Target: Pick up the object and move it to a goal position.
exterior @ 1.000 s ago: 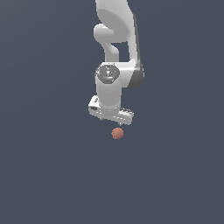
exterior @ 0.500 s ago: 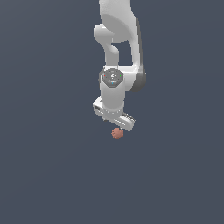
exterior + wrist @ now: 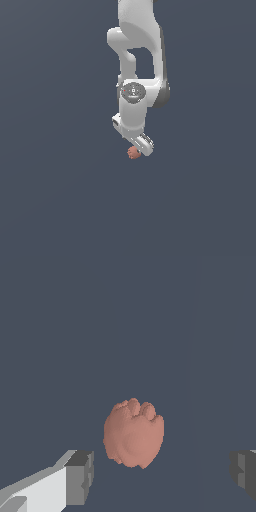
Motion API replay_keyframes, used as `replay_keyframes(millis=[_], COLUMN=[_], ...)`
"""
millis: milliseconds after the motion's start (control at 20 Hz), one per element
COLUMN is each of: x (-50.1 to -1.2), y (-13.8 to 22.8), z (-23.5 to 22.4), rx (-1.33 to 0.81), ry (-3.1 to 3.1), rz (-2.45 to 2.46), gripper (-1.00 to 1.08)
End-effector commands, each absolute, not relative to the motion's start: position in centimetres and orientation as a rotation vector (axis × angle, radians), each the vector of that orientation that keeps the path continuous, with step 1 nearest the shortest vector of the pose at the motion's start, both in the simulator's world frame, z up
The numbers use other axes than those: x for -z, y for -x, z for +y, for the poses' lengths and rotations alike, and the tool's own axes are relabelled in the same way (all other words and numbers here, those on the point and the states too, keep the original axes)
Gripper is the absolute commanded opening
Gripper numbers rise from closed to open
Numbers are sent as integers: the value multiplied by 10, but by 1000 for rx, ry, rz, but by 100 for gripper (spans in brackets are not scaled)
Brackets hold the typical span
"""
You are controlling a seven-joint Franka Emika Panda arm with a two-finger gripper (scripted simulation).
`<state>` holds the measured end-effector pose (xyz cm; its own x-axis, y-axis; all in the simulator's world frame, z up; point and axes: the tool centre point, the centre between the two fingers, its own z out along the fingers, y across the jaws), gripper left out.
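Observation:
The object (image 3: pixel 133 433) is a small reddish-brown bumpy lump lying on the dark grey surface. The wrist view shows it between my two grey fingertips (image 3: pixel 80 476), with clear gaps on both sides. My gripper (image 3: pixel 162 473) is open and touches nothing. From the exterior view, the white gripper (image 3: pixel 136 146) ends just at the upper right of the object (image 3: pixel 133 153), hiding only a little of its edge; most of it is in plain view.
The white arm (image 3: pixel 137 55) comes down from the top of the exterior view. Around it there is only the flat dark grey surface (image 3: pixel 55 190).
The gripper has come down and swung over the object, which now sits between the fingers. The object itself has stayed in place.

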<state>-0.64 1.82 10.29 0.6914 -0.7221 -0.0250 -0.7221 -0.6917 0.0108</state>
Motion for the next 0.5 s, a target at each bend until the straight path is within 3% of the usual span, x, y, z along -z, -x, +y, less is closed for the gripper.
replay_keyframes(millis=[0, 450], x=[-100, -92], y=[5, 2], z=[21, 29], rx=[34, 10], ry=[-2848, -2728], rz=[-1325, -1557], gripper=[100, 100])
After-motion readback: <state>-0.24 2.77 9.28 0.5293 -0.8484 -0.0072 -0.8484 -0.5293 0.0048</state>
